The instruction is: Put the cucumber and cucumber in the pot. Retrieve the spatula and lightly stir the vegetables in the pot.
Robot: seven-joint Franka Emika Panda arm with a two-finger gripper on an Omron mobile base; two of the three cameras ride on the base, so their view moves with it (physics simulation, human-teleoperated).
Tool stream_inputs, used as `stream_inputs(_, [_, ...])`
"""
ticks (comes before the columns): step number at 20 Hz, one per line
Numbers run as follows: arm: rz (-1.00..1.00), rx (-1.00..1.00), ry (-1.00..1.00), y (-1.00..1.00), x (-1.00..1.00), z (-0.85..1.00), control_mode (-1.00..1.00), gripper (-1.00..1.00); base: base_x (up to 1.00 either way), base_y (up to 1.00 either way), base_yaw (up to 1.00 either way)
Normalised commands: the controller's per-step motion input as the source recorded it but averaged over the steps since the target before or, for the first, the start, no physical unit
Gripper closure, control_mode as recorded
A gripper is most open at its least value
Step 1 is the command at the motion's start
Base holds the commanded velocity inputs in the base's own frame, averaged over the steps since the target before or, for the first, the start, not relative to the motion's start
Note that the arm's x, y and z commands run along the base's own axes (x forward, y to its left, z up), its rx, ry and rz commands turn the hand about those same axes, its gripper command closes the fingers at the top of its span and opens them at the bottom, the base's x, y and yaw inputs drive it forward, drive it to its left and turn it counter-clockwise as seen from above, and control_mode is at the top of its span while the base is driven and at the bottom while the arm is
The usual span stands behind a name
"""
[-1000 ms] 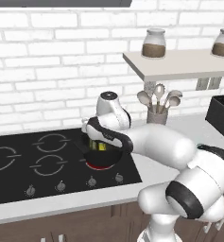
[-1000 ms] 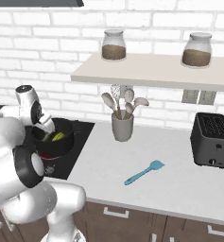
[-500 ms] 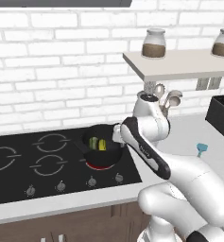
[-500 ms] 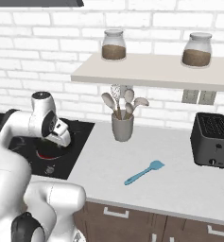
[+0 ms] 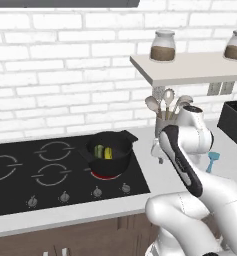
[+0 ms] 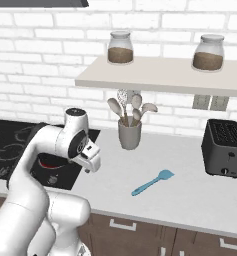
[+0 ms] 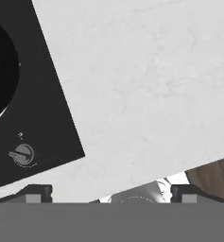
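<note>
A: Left base view?
B: The small round black pot (image 5: pixel 109 156) with deep walls is sitting on the front right burner of the black glass cooktop (image 5: pixel 50 172), over a glowing red ring. The two stubby vegetables (image 5: pixel 104 152), one darker green and one yellow-green, are lying inside it side by side. The gripper (image 5: pixel 157 150) is hanging over the white counter (image 5: pixel 140 200) just right of the cooktop, clear of the pot. The head of the slim light-blue spatula (image 5: pixel 212 161) is poking out behind the arm.

A: Right base view?
B: The spatula (image 6: pixel 152 182) is lying flat on the counter (image 6: pixel 190 200), between the grey utensil cup (image 6: pixel 129 135) and the black toaster (image 6: pixel 224 148), well apart from the gripper (image 6: pixel 92 159). The gripper is hovering above the counter near the cooktop's right edge, carrying nothing.

A: Hand view?
B: It's looking down at bare counter (image 7: pixel 142 85), cooktop corner and one knob (image 7: pixel 22 154). Fingertips (image 7: pixel 38 191) are sitting far apart at the bottom, so the jaws are standing wide, nothing between them.
</note>
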Motion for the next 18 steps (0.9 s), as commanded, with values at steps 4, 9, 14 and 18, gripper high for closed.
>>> stream_inputs(4, [-0.17, 0.00, 0.17, -1.00, 0.12, -0.15, -1.00, -1.00, 0.00, 0.00, 0.00])
stream_inputs(9, [-0.12, 0.00, 0.17, -1.00, 0.10, -0.07, -1.00, -1.00, 0.00, 0.00, 0.00])
stream_inputs(14, [-0.02, 0.00, 0.13, -0.87, 0.12, -0.30, -1.00, -1.00, 0.00, 0.00, 0.00])
stream_inputs(18, [0.00, 0.00, 0.03, -0.47, 0.25, -0.38, -1.00, -1.00, 0.00, 0.00, 0.00])
